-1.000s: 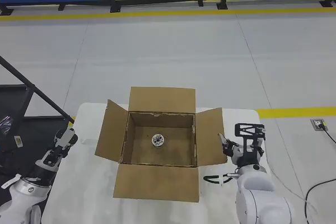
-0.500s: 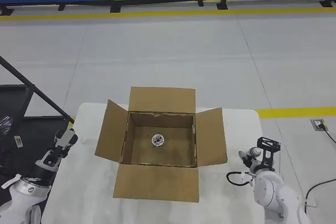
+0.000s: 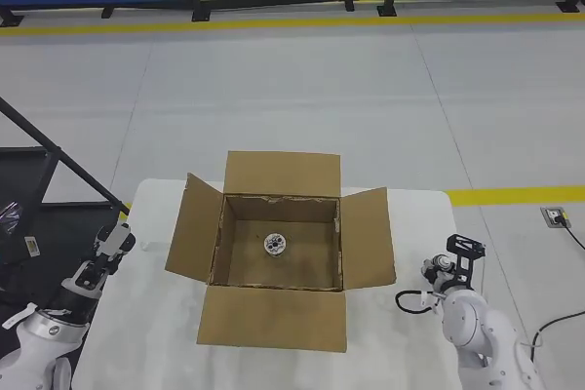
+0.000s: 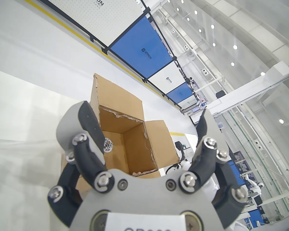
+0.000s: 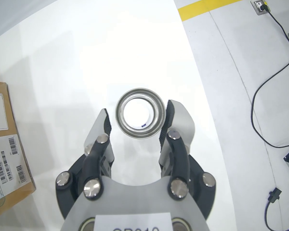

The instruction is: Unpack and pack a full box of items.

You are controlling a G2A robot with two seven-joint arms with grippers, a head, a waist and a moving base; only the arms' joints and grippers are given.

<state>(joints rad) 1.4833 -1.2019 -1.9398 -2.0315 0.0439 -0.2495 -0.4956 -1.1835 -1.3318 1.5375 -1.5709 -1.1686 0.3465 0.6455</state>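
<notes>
One small round thing [image 3: 274,243] lies on the floor of the open brown box [image 3: 273,317], and one shiny can [image 5: 140,112] is out on the white table [image 5: 86,49]. The can stands right in the middle of the right claw [image 5: 137,121], but I cannot tell if this claw is squeezing it or only standing around it. The box is beside this claw, near but not touching, on the side toward the other arm. The left claw [image 4: 144,111] is spread wide apart and holds nothing. The box stands in front of it, a bit away, and the small round thing is well apart from both claws. So I think the packing has only just started. The can has to go in, and it is not in the box yet, as far as I can see. A box flap next to the right claw has white labels [image 5: 7,164] with black bar codes and tiny print. Each claw has a white sticker [image 5: 133,221] at its back with dark letters that are cut off. Far ahead of the left claw, past the box, white and blue boards [image 4: 144,54] each carry a short printed name.
</notes>
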